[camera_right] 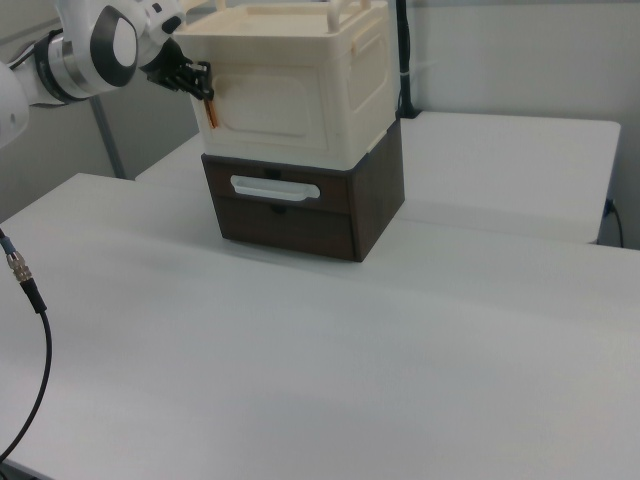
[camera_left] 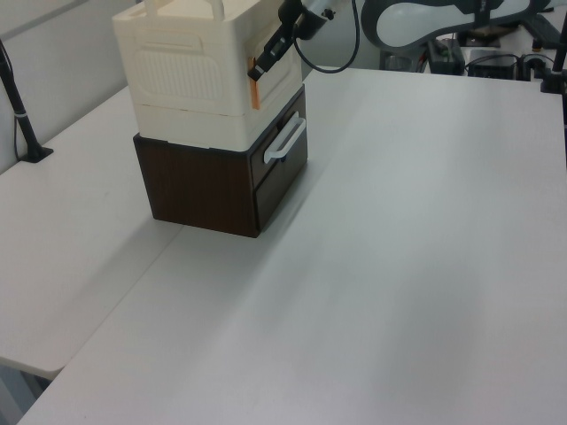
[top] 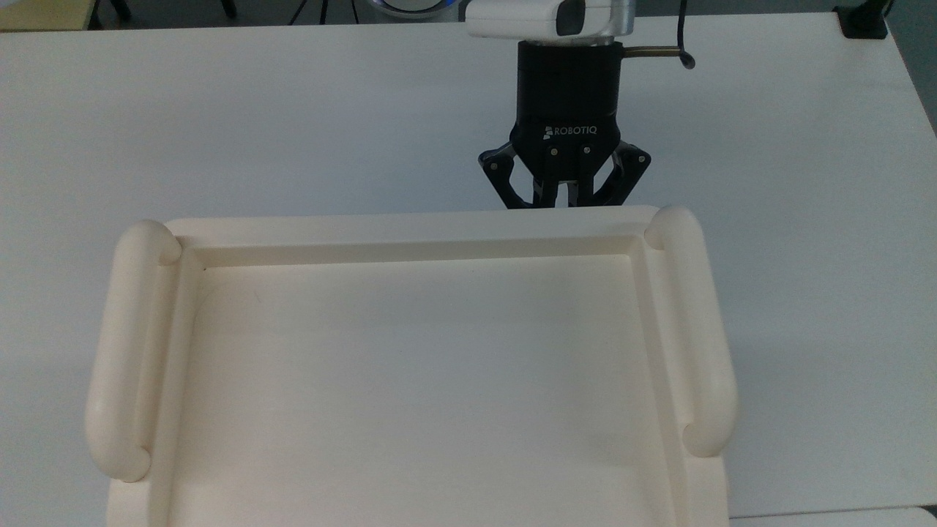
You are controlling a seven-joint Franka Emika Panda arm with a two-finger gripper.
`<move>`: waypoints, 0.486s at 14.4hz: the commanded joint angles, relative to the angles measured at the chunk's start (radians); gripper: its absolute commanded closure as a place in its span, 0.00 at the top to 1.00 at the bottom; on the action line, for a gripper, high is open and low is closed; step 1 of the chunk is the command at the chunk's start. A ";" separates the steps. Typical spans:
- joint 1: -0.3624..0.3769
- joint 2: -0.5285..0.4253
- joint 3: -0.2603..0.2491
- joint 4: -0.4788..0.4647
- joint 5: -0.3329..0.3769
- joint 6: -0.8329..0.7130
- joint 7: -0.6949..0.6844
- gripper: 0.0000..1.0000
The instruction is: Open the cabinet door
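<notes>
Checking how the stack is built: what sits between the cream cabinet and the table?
A dark brown drawer unit with a white handle carries the cream cabinet and stands on the table, as the right view shows.

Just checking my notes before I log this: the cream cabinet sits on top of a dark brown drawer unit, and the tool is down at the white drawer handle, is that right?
Not quite. The cream cabinet does sit on the dark brown drawer unit, but the tool is not at the white drawer handle. It is higher, at the orange strip on the cabinet door edge, as the right view shows.
</notes>
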State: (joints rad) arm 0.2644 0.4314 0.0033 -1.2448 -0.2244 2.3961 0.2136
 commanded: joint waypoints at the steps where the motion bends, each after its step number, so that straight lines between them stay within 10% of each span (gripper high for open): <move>1: 0.004 -0.034 -0.008 -0.022 -0.021 -0.110 0.026 0.15; 7: 0.001 -0.097 -0.006 -0.099 -0.016 -0.170 0.023 0.14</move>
State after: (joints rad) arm 0.2706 0.4011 0.0101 -1.2565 -0.2242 2.2859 0.2243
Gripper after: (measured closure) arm 0.850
